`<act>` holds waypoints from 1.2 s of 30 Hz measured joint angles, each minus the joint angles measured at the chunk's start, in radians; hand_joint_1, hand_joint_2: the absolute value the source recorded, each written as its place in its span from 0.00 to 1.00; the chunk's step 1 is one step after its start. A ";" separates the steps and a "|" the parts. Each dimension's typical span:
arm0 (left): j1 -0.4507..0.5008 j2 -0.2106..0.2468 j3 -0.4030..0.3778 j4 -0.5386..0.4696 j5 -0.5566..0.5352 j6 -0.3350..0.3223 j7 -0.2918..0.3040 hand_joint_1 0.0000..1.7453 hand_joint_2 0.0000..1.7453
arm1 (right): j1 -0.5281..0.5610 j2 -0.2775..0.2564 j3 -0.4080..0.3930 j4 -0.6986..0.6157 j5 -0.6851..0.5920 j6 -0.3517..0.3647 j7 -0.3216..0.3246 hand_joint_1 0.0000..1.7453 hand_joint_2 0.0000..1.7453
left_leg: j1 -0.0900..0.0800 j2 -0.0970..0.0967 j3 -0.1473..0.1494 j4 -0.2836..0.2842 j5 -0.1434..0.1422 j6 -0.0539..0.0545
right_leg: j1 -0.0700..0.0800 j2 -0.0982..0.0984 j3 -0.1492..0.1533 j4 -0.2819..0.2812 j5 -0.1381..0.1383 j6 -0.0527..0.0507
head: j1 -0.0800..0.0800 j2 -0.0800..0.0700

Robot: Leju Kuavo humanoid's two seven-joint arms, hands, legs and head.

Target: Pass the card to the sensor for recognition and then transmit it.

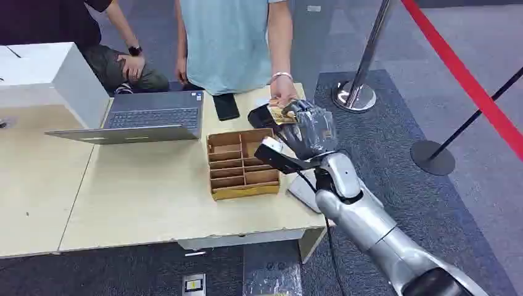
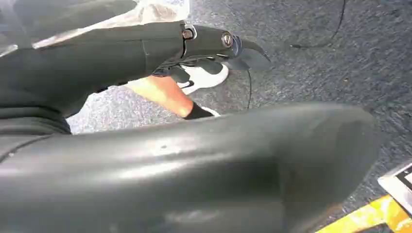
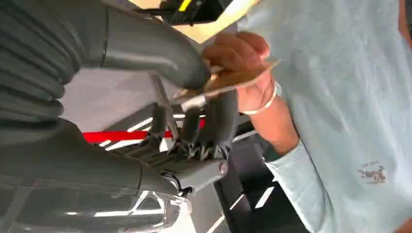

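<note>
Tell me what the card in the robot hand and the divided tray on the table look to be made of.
The card looks like thin tan card stock or matte plastic; it flexes slightly between the right robot hand and the person's hand. The divided tray looks like brown corrugated cardboard: dull, with thin slotted partitions. The table seems pale wood laminate.

Open laptop (image 1: 148, 117), phone (image 1: 226, 106), compartmented cardboard tray (image 1: 241, 164) on table (image 1: 154, 203).
</note>
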 joint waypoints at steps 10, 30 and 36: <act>0.000 0.000 0.000 0.000 0.005 0.005 0.007 0.00 0.00 | 0.018 -0.005 0.000 0.000 -0.010 -0.003 -0.001 1.00 1.00 | 0.000 0.000 0.000 0.000 0.000 0.000 | 0.000 0.000 0.000 0.000 0.000 0.000 | 0.000 0.000; 0.001 0.003 0.000 0.001 0.030 -0.005 0.020 0.00 0.00 | 0.127 -0.040 -0.039 0.017 -0.248 0.056 -0.013 1.00 1.00 | 0.000 0.000 -0.001 0.000 0.000 0.000 | 0.000 0.000 -0.001 -0.001 0.000 0.000 | 0.000 0.000; 0.003 0.003 0.000 0.001 0.039 -0.011 0.020 0.00 0.00 | 0.184 -0.071 -0.050 0.050 -0.321 0.138 0.021 1.00 1.00 | 0.000 0.000 -0.001 0.000 0.000 0.000 | 0.000 0.000 -0.001 0.000 0.000 0.000 | 0.000 0.000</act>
